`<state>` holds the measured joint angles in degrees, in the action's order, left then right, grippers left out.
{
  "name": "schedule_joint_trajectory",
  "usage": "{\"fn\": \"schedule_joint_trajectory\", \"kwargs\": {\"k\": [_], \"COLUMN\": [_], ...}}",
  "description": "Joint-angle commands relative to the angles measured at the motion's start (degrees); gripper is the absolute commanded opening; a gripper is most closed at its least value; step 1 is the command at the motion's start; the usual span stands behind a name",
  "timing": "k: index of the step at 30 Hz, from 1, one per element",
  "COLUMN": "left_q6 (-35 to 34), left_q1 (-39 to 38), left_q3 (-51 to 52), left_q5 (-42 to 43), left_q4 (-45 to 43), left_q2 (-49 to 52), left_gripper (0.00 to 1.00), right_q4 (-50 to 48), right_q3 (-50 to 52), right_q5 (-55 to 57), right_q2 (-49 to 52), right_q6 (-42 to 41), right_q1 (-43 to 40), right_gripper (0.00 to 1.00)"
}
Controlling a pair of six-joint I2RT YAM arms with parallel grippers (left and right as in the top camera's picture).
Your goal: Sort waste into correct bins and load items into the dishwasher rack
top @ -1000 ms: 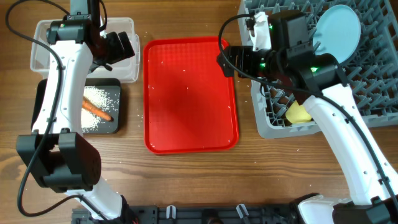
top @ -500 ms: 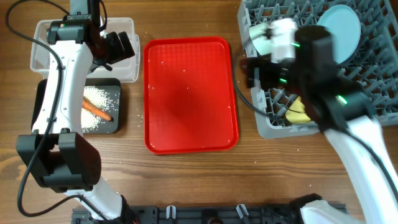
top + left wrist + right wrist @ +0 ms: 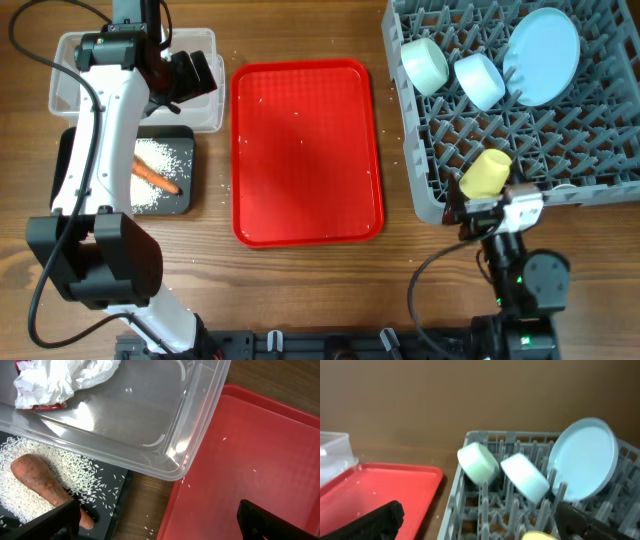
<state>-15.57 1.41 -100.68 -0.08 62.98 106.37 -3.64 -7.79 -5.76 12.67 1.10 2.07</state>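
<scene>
- The dishwasher rack [image 3: 600, 150] lies ahead of the right tool [image 3: 482, 522], whose fingers stand apart and empty; it carries the light blue plate [image 3: 543, 55], pale green bowl [image 3: 424, 64], light blue bowl [image 3: 480, 80] and yellow cup [image 3: 486, 172].
- The clear tub [image 3: 150, 420], just ahead of the left tool [image 3: 160, 527] (fingers likewise spread, gripping nothing), holds the tissue [image 3: 60, 380].
- The black tray [image 3: 186, 200], to that tool's left, holds the carrot [image 3: 42, 480] and rice [image 3: 75, 467].
- Sorting and loading look finished; the next move likely calls only for parking both arms.

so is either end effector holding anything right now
Nothing is held. The left end effector and the right end effector are both open, with nothing between their fingers.
</scene>
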Motion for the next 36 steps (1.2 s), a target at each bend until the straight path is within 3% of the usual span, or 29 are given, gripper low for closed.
{"fn": "schedule_joint_trajectory", "kwargs": {"k": [1,10,28,36], "left_q6": [-0.3,-0.3,-0.3,0.6], "left_q1": [0.1,0.1,-0.1,-5.0], "left_q3": [-1.0,-1.0,-1.0,-1.0], "left_q5": [0.5,0.5,0.5,-2.4], "left_q4": [0.0,0.0,0.0,0.8], "left_q2": [-0.9,-0.9,-1.6,-15.2], "left_gripper": [1.0,1.0,1.0,1.0], "right_q4": [-0.8,3.0,3.1,3.1], "right_q3": [4.6,7.5,7.5,7.5], "right_q5": [-1.8,-1.9,-1.9,-1.9], "right_q2": [-6.7,-12.6,-11.0,-11.0], "right_q6": [-1.3,-1.3,-1.3,-1.3], "right_q1": [-0.3,-0.3,-0.3,-0.3], "right_gripper": [1.0,1.0,1.0,1.0]}}
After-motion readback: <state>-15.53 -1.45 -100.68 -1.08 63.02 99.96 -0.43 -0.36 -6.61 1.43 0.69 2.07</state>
